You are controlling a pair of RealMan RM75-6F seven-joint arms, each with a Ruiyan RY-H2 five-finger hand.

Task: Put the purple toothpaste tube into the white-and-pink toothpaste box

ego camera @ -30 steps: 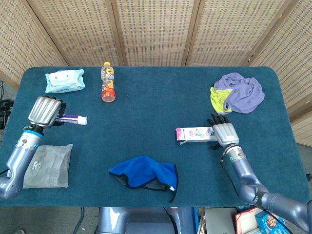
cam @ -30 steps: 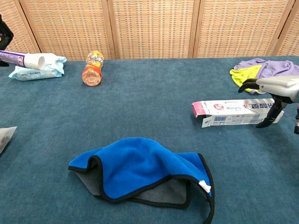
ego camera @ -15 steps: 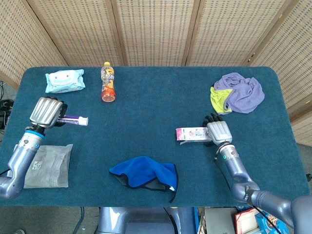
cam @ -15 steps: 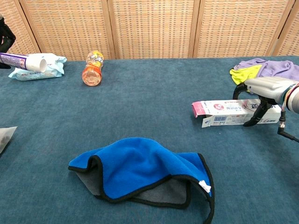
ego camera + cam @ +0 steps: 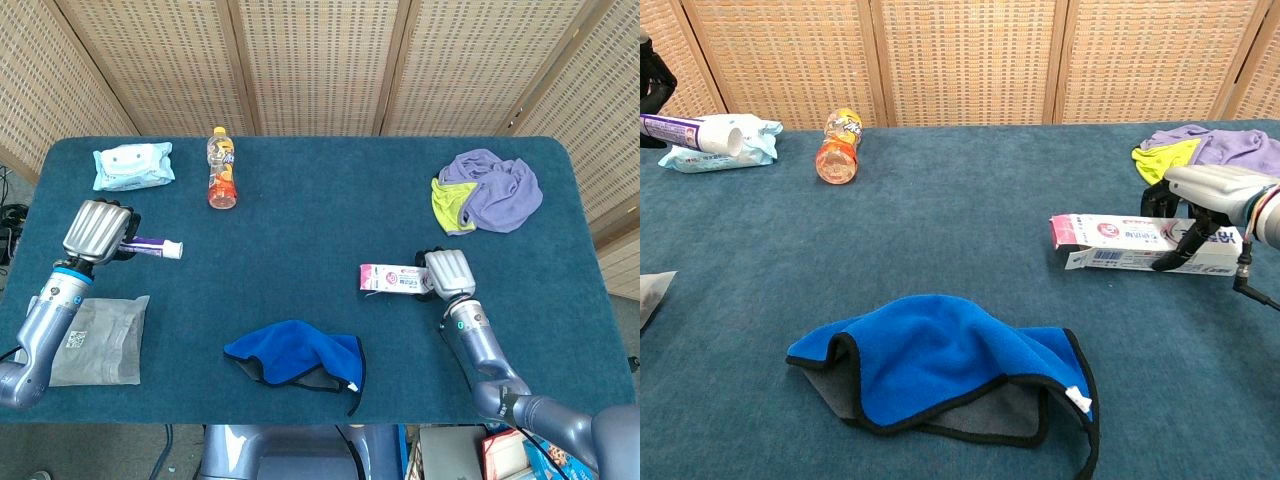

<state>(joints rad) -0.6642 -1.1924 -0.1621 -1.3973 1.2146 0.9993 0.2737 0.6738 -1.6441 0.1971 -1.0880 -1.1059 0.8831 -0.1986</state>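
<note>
**Box gripped, tube on its way**

Your right hand (image 5: 448,272) has slid along the box (image 5: 1140,243) and now clamps its middle, nudging it a bit. Your left hand (image 5: 93,231) holds the tube (image 5: 155,246), cap toward the box, far left of it. Watch out: the open pink flap could fold shut, or the box could slip. The box sits on the blue table (image 5: 320,210), with wicker screens (image 5: 320,60) behind.

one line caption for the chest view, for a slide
Right hand grips the toothpaste box; toothpaste tube held far left.
</note>
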